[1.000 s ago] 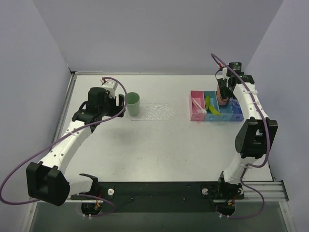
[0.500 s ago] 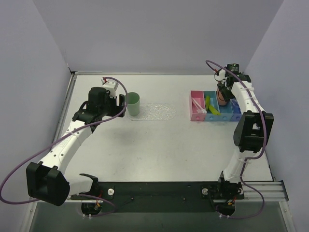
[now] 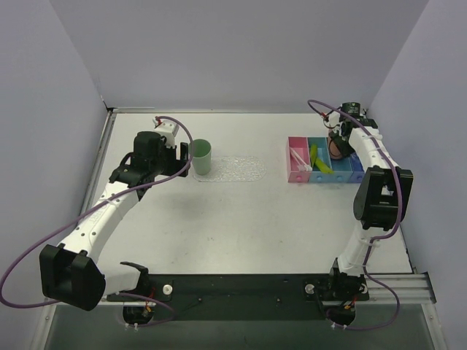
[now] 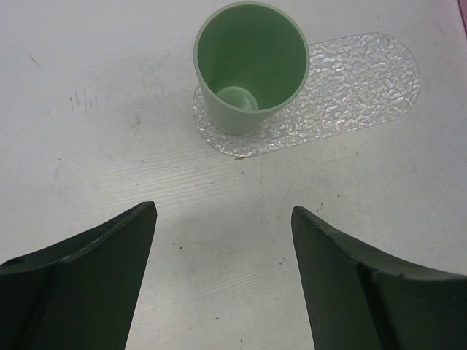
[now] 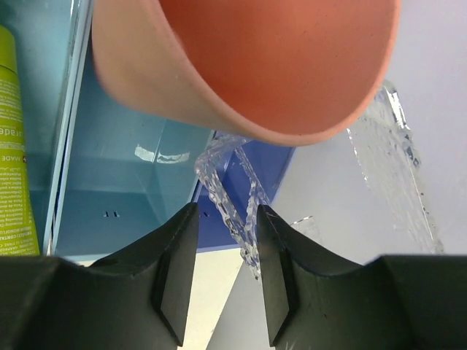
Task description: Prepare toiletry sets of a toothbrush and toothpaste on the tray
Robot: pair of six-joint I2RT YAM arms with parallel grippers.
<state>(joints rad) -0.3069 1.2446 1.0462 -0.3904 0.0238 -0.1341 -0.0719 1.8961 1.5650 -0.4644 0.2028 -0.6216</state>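
Note:
The clear bumpy tray [image 3: 241, 170] lies mid-table, and a green cup [image 3: 201, 156] stands on its left end. My left gripper [image 3: 183, 154] is open and empty just left of that cup; in the left wrist view [image 4: 222, 211] the cup [image 4: 252, 65] and tray [image 4: 365, 80] lie ahead. Pale toothbrushes [image 3: 298, 159] lie in the pink bin [image 3: 295, 142]. Lime-green tubes [image 3: 319, 158] lie in the light blue bin [image 3: 323, 177]. My right gripper [image 3: 340, 135] hangs over the blue bins. Its jaws [image 5: 226, 211] stand narrowly apart. A tilted salmon cup [image 5: 248, 58] sits beyond the fingertips.
A clear textured plastic piece [image 5: 233, 197] sits between my right fingers, against the right one, over the dark blue bin [image 5: 259, 168]. More clear textured plastic [image 5: 401, 160] shows to its right. A green tube [image 5: 13, 146] is at that view's left edge. Walls enclose the table.
My right wrist has drawn back and turned toward the far wall, while the salmon cup stays over the blue bins. The left arm has not moved.

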